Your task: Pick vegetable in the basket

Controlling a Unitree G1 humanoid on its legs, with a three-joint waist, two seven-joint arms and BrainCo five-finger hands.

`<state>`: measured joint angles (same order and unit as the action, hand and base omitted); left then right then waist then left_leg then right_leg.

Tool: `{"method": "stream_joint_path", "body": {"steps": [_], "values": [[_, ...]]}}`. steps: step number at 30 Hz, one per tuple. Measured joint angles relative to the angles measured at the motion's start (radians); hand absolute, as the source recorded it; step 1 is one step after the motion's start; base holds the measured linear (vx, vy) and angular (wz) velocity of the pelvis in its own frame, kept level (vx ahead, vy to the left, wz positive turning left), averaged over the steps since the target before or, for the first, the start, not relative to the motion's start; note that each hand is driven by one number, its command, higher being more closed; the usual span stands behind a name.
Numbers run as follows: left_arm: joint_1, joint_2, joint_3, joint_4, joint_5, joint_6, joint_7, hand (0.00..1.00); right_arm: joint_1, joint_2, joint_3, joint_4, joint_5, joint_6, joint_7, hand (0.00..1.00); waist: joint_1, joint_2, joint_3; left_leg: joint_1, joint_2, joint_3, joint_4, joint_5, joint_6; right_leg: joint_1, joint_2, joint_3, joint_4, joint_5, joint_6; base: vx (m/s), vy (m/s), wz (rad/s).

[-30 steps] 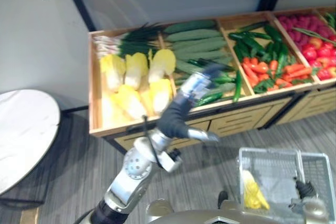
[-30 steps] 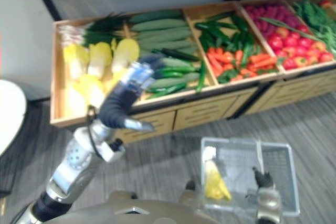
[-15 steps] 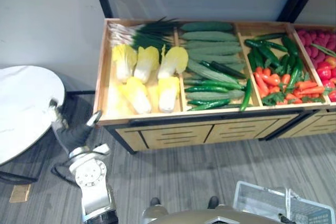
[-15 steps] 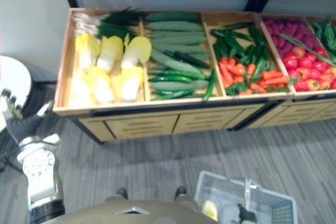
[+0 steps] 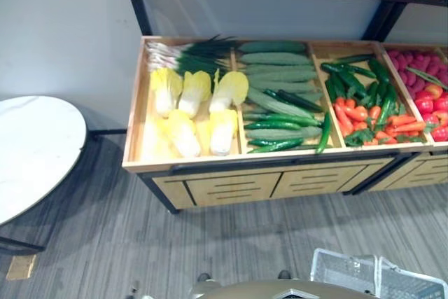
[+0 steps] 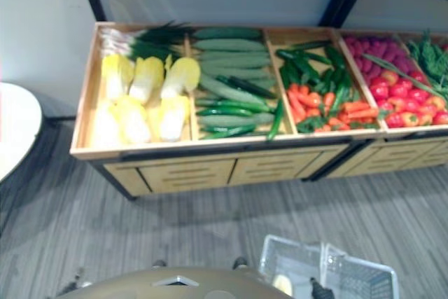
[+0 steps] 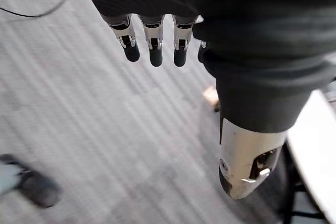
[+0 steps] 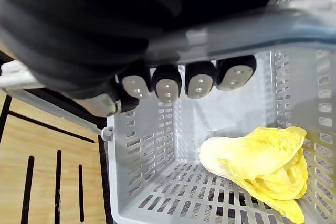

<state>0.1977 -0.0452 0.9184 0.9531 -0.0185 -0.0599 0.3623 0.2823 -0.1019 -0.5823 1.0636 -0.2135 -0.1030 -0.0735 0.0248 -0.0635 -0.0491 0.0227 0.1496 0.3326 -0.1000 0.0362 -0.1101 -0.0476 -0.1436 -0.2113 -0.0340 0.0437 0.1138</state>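
The vegetable that matters, a pale yellow cabbage [image 8: 257, 167], lies on its side on the slatted bottom of the grey plastic basket [image 8: 149, 150], pushed up toward one wall with its leafy end spread loose. The right hand [image 8: 167, 83] is clenched round the basket's handle [image 8: 252, 29] and carries the whole thing low at the robot's right side, while the left hand [image 7: 153, 45] hangs released over the grey floor [image 7: 79, 129], fingers straight, nothing in it. From here I'd judge that cabbage light for its bulk and soft at the outside: the frilly yellow leaves look as if they would crumple or tear under a hard pinch, and the whitish stem end looks firmer and smoother, perhaps a little slippery. The sensible hold, I think, is a broad wrap round the thick lower half near that pale base, not the leaf tips. More cabbages [image 5: 183, 134] of the same kind lie in the left bin of the wooden stand [image 5: 231, 185] ahead, next to long green cucumbers [image 5: 276, 57]. As for writing, I can make out no label, price tag or lettering on the basket, the cabbage or the stand's front
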Motion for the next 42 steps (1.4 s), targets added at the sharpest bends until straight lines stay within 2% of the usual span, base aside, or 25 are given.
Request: {"method": "stream_joint_path", "body": {"steps": [3,7,11,15,20,22,24,27,28,29,30,31,32,33,34,35,37,38,40,41,42], "values": [[0.009,-0.017,-0.099,0.091,0.031,0.021,-0.068,0.0,-0.004,-0.006,-0.001,0.033,0.059,-0.002,-0.012,1.0,-0.004,0.012,0.0,0.016,0.002,0.018,0.001,-0.004,-0.013,0.001,0.009,0.024,-0.004,0.001,0.001,0.06,-0.001,-0.19],[0.008,0.009,-0.235,0.113,0.071,0.015,-0.128,0.0,-0.007,-0.019,0.003,0.052,0.061,-0.008,-0.012,1.0,-0.027,0.037,0.001,0.018,0.005,0.021,0.006,-0.004,-0.012,0.002,0.016,0.029,-0.012,0.004,0.005,0.06,-0.014,-0.06],[-0.009,0.042,-0.38,0.119,0.119,-0.004,-0.183,0.0,-0.005,-0.033,0.018,0.055,0.061,-0.007,-0.012,1.0,-0.03,0.05,0.006,0.021,0.004,0.021,0.006,-0.007,-0.014,0.005,0.017,0.033,-0.016,0.004,0.005,0.03,-0.007,-0.02],[-0.008,0.048,-0.424,0.121,0.121,-0.004,-0.192,0.0,-0.022,-0.051,0.043,0.057,0.057,-0.007,-0.011,1.0,-0.048,0.065,0.034,0.05,0.006,0.027,0.006,-0.021,-0.024,0.015,0.018,0.044,0.011,-0.007,0.004,0.01,-0.002,-0.07],[-0.01,0.059,-0.45,0.121,0.119,-0.004,-0.196,0.0,-0.029,-0.048,0.047,0.056,0.065,-0.009,-0.008,1.0,-0.052,0.056,0.068,0.069,0.007,0.03,0.034,-0.042,-0.024,-0.007,0.007,0.059,0.117,-0.074,0.003,0.0,0.0,-0.04],[-0.017,0.071,-0.462,0.121,0.121,-0.004,-0.206,0.0,-0.027,-0.045,0.045,0.056,0.065,-0.009,-0.007,1.0,-0.054,0.044,0.085,0.065,0.007,0.024,0.084,-0.072,-0.023,-0.021,-0.005,0.069,0.177,-0.106,0.005,0.01,0.004,-0.06],[-0.027,0.075,-0.462,0.122,0.125,-0.002,-0.21,0.0,-0.04,-0.037,0.04,0.044,0.065,-0.01,-0.005,1.0,-0.053,0.037,0.107,0.054,0.018,0.053,0.174,-0.119,-0.015,-0.039,-0.005,0.115,0.213,-0.11,0.009,0.0,0.016,-0.58],[-0.037,0.088,-0.505,0.118,0.162,0.004,-0.199,0.0,-0.053,-0.035,0.075,-0.038,0.065,-0.019,-0.004,1.0,-0.054,0.038,0.115,-0.01,0.073,0.192,0.348,-0.231,-0.015,-0.119,0.029,0.246,0.198,-0.049,0.022,-0.07,0.048,-1.42],[-0.037,0.088,-0.521,0.098,0.182,0.004,-0.19,0.0,-0.058,-0.028,0.09,-0.077,0.065,-0.028,-0.003,1.0,-0.054,0.034,0.118,-0.038,0.105,0.263,0.41,-0.269,-0.01,-0.149,0.055,0.282,0.153,0.015,0.015,-0.14,0.077,-1.92],[-0.046,0.094,-0.521,0.079,0.194,0.003,-0.19,0.0,-0.066,-0.015,0.098,-0.093,0.064,-0.033,-0.002,1.0,-0.055,0.028,0.124,-0.041,0.12,0.327,0.436,-0.282,0.005,-0.175,0.078,0.286,0.103,0.099,-0.007,-0.19,0.073,-2.2],[-0.046,0.086,-0.515,0.077,0.201,-0.001,-0.192,0.0,-0.082,-0.007,0.11,-0.107,0.064,-0.038,-0.003,1.0,-0.046,0.058,0.132,-0.031,0.166,0.412,0.424,-0.282,0.027,-0.164,0.109,0.247,0.021,0.197,-0.049,-0.19,0.034,-2.16],[-0.062,0.089,-0.514,0.069,0.219,-0.006,-0.194,0.0,-0.1,0.003,0.118,-0.113,0.067,-0.045,0.002,1.0,-0.058,0.054,0.164,0.008,0.186,0.501,0.406,-0.27,0.032,-0.17,0.099,0.024,0.186,0.074,-0.146,-0.19,0.06,-2.26],[-0.063,0.092,-0.533,0.058,0.238,-0.012,-0.193,0.0,-0.096,0.007,0.119,-0.096,0.067,-0.049,-0.003,1.0,-0.055,0.04,0.165,0.049,0.181,0.582,0.382,-0.259,0.029,-0.167,0.043,-0.179,0.36,-0.067,-0.159,-0.13,0.067,-1.81],[-0.066,0.098,-0.546,0.054,0.239,-0.017,-0.193,0.0,-0.098,0.001,0.121,-0.083,0.066,-0.05,-0.004,1.0,-0.054,0.036,0.165,0.065,0.181,0.624,0.38,-0.256,0.028,-0.153,0.018,-0.254,0.422,-0.106,-0.155,-0.12,0.072,-1.82],[-0.066,0.106,-0.562,0.059,0.239,-0.017,-0.193,0.0,-0.11,-0.018,0.126,-0.045,0.064,-0.041,-0.005,1.0,-0.053,0.035,0.164,0.091,0.183,0.701,0.38,-0.254,0.03,-0.132,-0.028,-0.351,0.505,-0.158,-0.151,-0.11,0.02,-1.76],[-0.068,0.111,-0.571,0.068,0.238,-0.015,-0.192,0.0,-0.127,-0.036,0.142,-0.01,0.063,-0.034,-0.005,1.0,-0.059,0.036,0.164,0.102,0.185,0.757,0.384,-0.251,0.03,-0.126,-0.064,-0.383,0.564,-0.18,-0.142,-0.1,-0.013,-1.65],[-0.074,0.123,-0.561,0.081,0.237,-0.012,-0.19,0.0,-0.132,-0.039,0.143,0.026,0.061,-0.027,-0.005,1.0,-0.077,0.027,0.168,0.123,0.185,0.822,0.392,-0.238,0.022,-0.114,-0.073,-0.375,0.538,-0.192,-0.121,-0.02,-0.084,-1.19],[-0.076,0.126,-0.556,0.082,0.237,-0.006,-0.19,0.0,-0.127,-0.037,0.141,0.038,0.06,-0.026,-0.005,1.0,-0.079,0.024,0.17,0.129,0.184,0.834,0.397,-0.231,0.027,-0.109,-0.055,-0.378,0.505,-0.196,-0.126,-0.01,-0.207,-1.35],[-0.081,0.125,-0.552,0.084,0.236,-0.003,-0.19,0.0,-0.125,-0.043,0.139,0.075,0.059,-0.013,-0.005,1.0,-0.072,0.03,0.156,0.123,0.202,0.839,0.407,-0.227,0.029,-0.079,0.04,-0.31,0.325,-0.193,-0.122,-0.04,-0.224,-1.45],[-0.095,0.12,-0.556,0.089,0.236,-0.003,-0.191,0.0,-0.139,-0.042,0.138,0.084,0.06,-0.005,-0.004,1.0,-0.077,0.046,0.158,0.118,0.217,0.846,0.425,-0.227,0.029,-0.071,0.086,-0.279,0.229,-0.178,-0.13,-0.1,-0.153,-1.34],[-0.121,0.114,-0.558,0.101,0.236,-0.003,-0.191,0.0,-0.141,-0.041,0.134,0.089,0.063,-0.001,-0.004,1.0,-0.082,0.057,0.168,0.121,0.228,0.86,0.436,-0.217,0.026,-0.076,0.112,-0.247,0.203,-0.16,-0.138,-0.12,-0.124,-1.05]]}}
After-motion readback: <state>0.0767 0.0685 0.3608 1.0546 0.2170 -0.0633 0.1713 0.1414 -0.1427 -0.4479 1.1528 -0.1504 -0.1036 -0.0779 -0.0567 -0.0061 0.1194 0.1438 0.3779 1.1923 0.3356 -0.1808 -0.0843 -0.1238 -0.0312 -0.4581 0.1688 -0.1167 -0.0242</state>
